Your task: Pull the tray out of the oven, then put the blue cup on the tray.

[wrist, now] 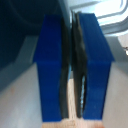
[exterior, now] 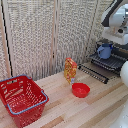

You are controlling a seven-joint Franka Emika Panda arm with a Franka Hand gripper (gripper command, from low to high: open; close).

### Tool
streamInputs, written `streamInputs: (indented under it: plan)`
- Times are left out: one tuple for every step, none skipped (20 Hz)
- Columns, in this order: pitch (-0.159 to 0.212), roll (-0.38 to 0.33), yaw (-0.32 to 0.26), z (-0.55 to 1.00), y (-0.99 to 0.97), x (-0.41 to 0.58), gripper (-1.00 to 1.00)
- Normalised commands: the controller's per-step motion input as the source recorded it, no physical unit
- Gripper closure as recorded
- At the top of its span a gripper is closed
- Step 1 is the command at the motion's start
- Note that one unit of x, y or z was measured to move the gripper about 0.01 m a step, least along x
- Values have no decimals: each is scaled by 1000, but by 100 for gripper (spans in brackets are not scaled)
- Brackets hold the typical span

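Table (exterior: 95,112): pale wood, smooth matt planks; tray (exterior: 111,62): dark metal bars; blue cup (exterior: 105,50): smooth plastic, slight sheen; red bowl (exterior: 80,90): glossy plastic; basket (exterior: 22,100): red plastic lattice; end effector (wrist: 73,70) fingers (wrist: 50,65): matt blue, black rubbery inner pads.

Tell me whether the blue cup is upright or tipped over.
Upright. In the exterior view the blue cup stands with its mouth up on the pulled-out tray in front of the oven.

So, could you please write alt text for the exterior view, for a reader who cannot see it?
A small light-blue plastic cup sits on a dark wire tray pulled out of a black toaster oven at the exterior view's right. On the wooden table are a red bowl and a red basket.
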Motion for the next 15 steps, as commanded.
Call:
streamInputs:
  plan:
    - [87, -34, 32, 37, -3, 91, -100]
    - [101, -36, 18, 40, -6, 86, -100]
    - [72, -49, 0, 74, 0, 9, -100]
    - [64, -42, 0, 109, -43, 0, -100]
    - [65, -47, 0, 140, -31, 0, -100]
    - [64, -47, 0, 160, -31, 0, -100]
    - [57, -49, 0, 211, -40, 0, -100]
    - [44, -45, 0, 286, -69, 0, -100]
    - [9, -58, -13, 431, -51, 11, -100]
    - [0, -49, -50, 617, -11, 37, -100]
    - [0, -26, -48, 786, 0, 20, -100]
    - [-1, 0, -128, 871, 0, 69, -100]
    - [0, 21, -120, 880, -89, 0, -100]
    - [0, 21, -156, 803, -43, 14, -100]
    - [26, 75, -131, 697, -211, 0, -100]
